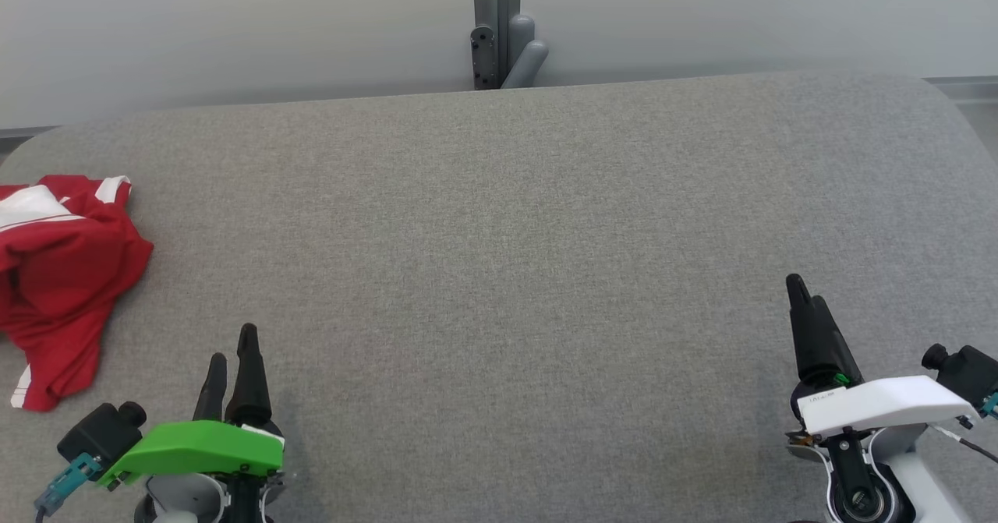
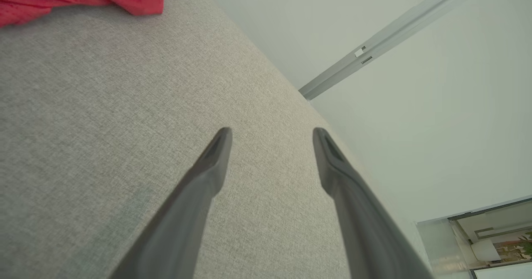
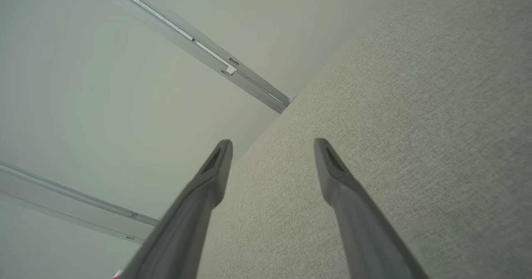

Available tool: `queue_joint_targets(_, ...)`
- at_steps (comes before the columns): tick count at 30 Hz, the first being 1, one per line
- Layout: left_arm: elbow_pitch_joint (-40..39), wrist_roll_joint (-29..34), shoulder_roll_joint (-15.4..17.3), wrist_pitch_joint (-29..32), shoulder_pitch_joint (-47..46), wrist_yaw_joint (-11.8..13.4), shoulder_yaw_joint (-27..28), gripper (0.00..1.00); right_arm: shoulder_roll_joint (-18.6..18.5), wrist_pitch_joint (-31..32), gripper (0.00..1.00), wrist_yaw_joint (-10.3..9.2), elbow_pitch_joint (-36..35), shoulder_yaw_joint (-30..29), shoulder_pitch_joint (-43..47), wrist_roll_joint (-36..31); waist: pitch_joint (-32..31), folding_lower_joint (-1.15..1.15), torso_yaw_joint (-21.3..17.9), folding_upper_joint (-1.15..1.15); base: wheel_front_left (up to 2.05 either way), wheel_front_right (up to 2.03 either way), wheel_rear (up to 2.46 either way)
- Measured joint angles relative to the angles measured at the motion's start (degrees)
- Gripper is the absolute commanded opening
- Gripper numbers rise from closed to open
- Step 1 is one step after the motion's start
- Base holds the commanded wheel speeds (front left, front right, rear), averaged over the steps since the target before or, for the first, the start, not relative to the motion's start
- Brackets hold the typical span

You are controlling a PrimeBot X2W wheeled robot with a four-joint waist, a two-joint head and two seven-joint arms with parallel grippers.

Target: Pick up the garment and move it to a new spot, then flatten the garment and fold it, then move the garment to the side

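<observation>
The garment [image 1: 66, 273] was a crumpled red heap with white stripes, thin and floppy, lying at the left edge of the grey woven-textured table [image 1: 499, 258]. Both grippers were spread open and empty: the left gripper [image 1: 232, 345] near the heap, the right gripper [image 1: 805, 289] well apart on the right. My worry was that those long, slim fingers might pinch just one loose layer, so the pile would drag off the rounded edge.

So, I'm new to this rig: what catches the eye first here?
The crumpled red and white garment at the far left edge of the grey table stands out first. Then the left pincer with its green cover, low left near the garment, and the right pincer with a white cover, low right, both open and empty.
</observation>
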Motion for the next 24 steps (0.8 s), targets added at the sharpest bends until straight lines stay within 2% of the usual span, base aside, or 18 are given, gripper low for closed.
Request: queue_joint_targets(24, 0.0, 17.8, 0.1, -4.0, 0.3, 0.8, -2.2, 1.0, 3.1, -0.3, 1.0, 0.0, 0.2, -4.6, 1.2, -23.6, 0.0, 0.0, 0.0, 0.0, 0.0, 0.0, 0.0)
